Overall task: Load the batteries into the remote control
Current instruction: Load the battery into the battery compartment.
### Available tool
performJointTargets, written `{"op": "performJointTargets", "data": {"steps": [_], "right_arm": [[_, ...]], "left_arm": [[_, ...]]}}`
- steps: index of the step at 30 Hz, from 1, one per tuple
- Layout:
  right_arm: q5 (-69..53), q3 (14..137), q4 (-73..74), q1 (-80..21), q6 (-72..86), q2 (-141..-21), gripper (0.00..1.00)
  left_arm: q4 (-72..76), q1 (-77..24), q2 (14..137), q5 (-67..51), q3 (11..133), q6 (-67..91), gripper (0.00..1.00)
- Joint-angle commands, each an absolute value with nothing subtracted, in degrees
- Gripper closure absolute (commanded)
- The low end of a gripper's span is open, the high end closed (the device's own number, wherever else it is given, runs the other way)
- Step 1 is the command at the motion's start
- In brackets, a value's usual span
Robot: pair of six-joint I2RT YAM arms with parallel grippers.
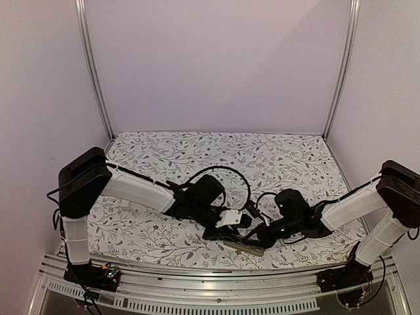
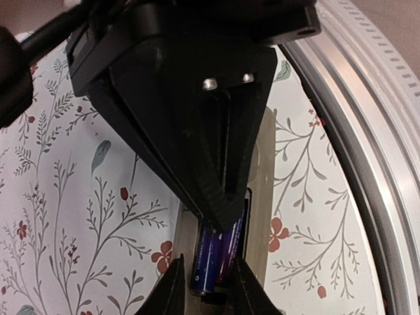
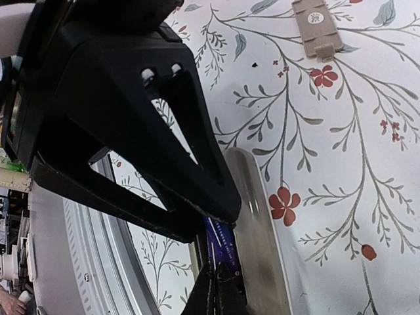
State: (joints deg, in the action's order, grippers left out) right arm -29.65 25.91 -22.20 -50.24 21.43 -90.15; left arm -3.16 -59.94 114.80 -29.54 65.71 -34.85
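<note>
The black two-finger left tool (image 2: 223, 216) and right tool (image 3: 222, 215), apart or together I cannot tell, poise just over two slim blue-violet cylindrical batteries (image 2: 211, 259) lying side by side inside the flat grey plastic remote control (image 3: 261, 256), its tan rectangular cover (image 3: 317, 26) well apart on the floral surface (image 3: 348, 151).

The desk (image 1: 295, 154) is covered with a white cloth printed with grey leafy sprigs and small red flowers. Plain pale lilac walls (image 1: 216, 59) close it in on the far side and on the left and right. Two aluminium posts (image 1: 94, 65) rise from its far corners. A ribbed aluminium rail (image 1: 197, 279) runs along the near edge. The light is soft and even.
</note>
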Motion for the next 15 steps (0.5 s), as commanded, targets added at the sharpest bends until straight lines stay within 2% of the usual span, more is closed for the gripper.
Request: {"op": "performJointTargets", "data": {"steps": [1,15], "right_arm": [[-27.1,26.5,-18.5,-50.4,20.3,-89.2,0.97],[-26.9,27.6,-16.2,-50.4,19.6,-87.6,0.97]], "left_arm": [[-6.2,-61.2,115.7,-29.1,63.3,-34.2,0.75],[-1.2,-59.5,111.1,-34.6,60.4,-32.3,0.64]]}}
